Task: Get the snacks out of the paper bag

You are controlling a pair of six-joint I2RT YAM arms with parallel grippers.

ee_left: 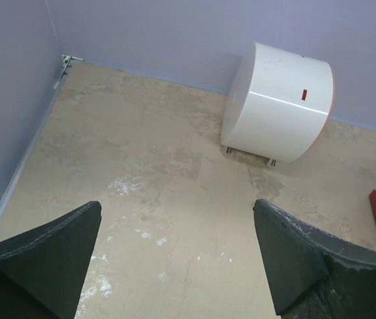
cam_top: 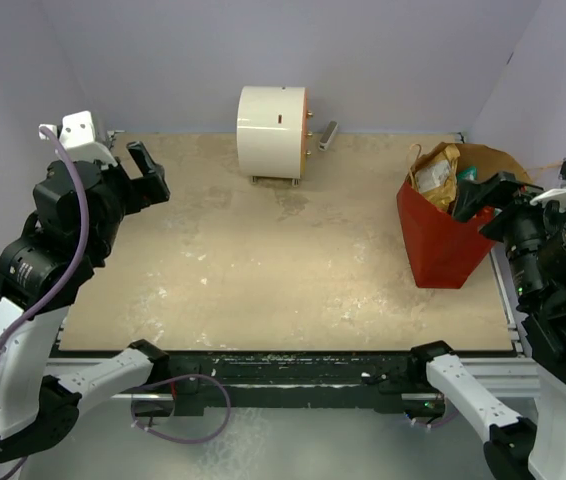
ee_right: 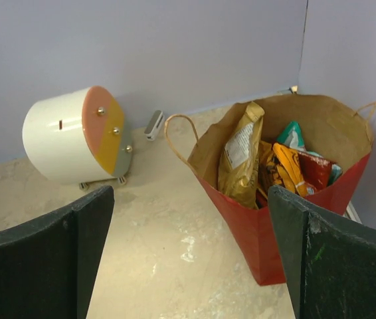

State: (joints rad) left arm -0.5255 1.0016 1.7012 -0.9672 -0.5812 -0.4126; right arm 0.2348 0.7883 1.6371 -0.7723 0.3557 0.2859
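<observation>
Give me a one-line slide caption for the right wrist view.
Right fingers spread wide before the upright red paper bag, packed with snacks; a white drum stands at left.

White cylinder (cam_top: pixel 271 120) on beige table (cam_top: pixel 263 275)

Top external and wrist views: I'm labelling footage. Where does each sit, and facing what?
Top external: above and behind the bases, looking down on the table; both arms show.
Left wrist: on the left arm, facing the white cylinder; left gripper open below.
Right wrist: on the right arm, facing the paper bag of snacks; right gripper open below.
Shared: all show cylinder and bag.
</observation>
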